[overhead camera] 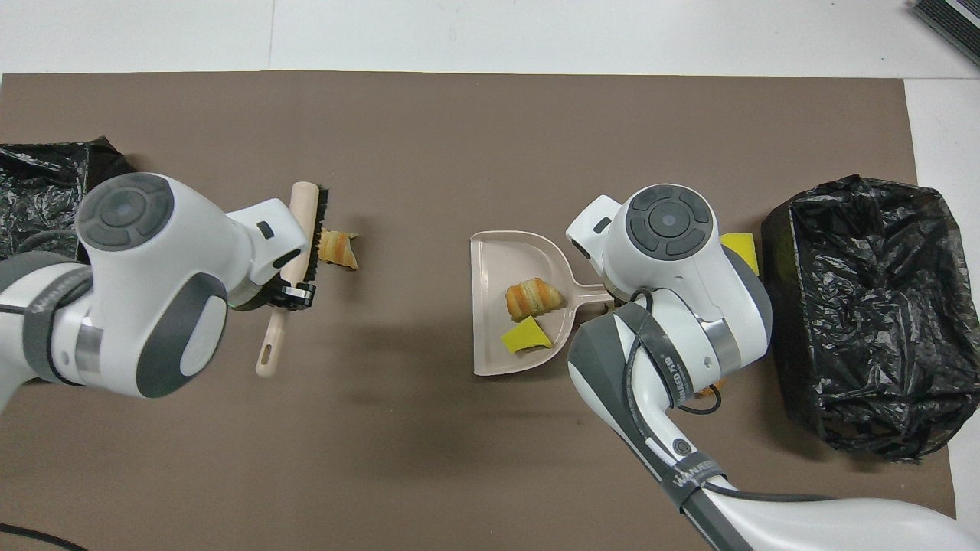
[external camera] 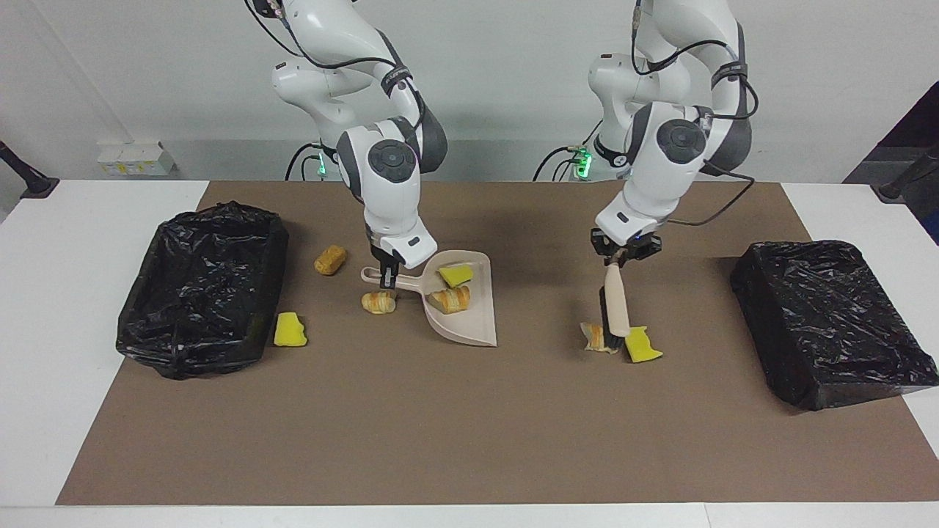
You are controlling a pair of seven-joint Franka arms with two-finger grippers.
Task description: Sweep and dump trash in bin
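Observation:
My right gripper is shut on the handle of the beige dustpan, which rests on the brown mat. In the pan lie a yellow sponge chunk and a croissant piece; both also show in the overhead view, the sponge chunk and the croissant piece. My left gripper is shut on the brush, bristles facing sideways, held above a croissant piece and a yellow sponge chunk. Loose trash lies beside the pan's handle: a croissant, a bread roll and a yellow sponge chunk.
An open bin lined with a black bag stands at the right arm's end of the table, the loose sponge chunk beside it. A second black-bagged bin stands at the left arm's end. The brown mat covers the table's middle.

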